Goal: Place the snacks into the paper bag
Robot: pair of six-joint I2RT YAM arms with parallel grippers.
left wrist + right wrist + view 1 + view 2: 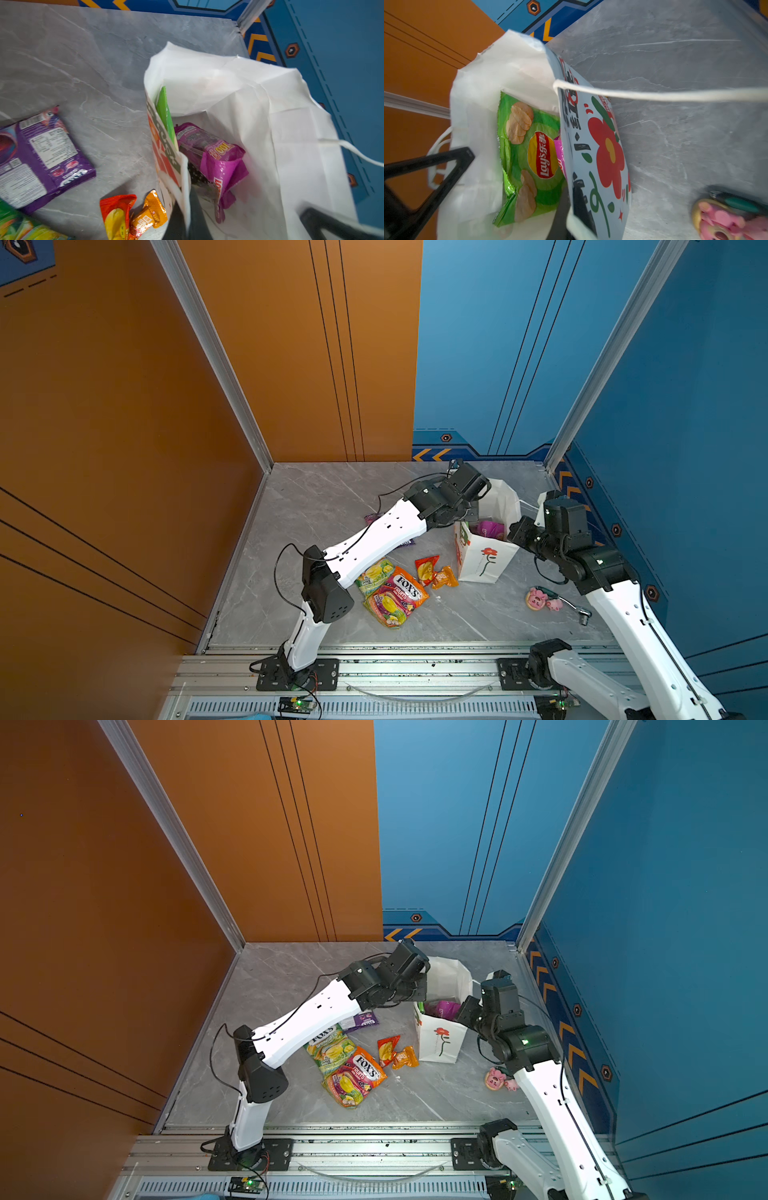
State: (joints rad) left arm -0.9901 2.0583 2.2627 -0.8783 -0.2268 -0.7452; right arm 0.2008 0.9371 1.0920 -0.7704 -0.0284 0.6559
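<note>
Toward the table's [311,506] 3 o'clock | paper bag [486,568] is pinched at its flimsy rim by left claw [186,207] and right claw [570,216] | FOX'S packets [405,593] at its 8 o'clock are judged light, slippery; crimped seams are preferred.

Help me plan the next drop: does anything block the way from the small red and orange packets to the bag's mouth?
Nothing lies on the table between the red packet, the orange packet and the bag. Its mouth is open, but the left pincer and right pincer pinch its rim on either side.
</note>
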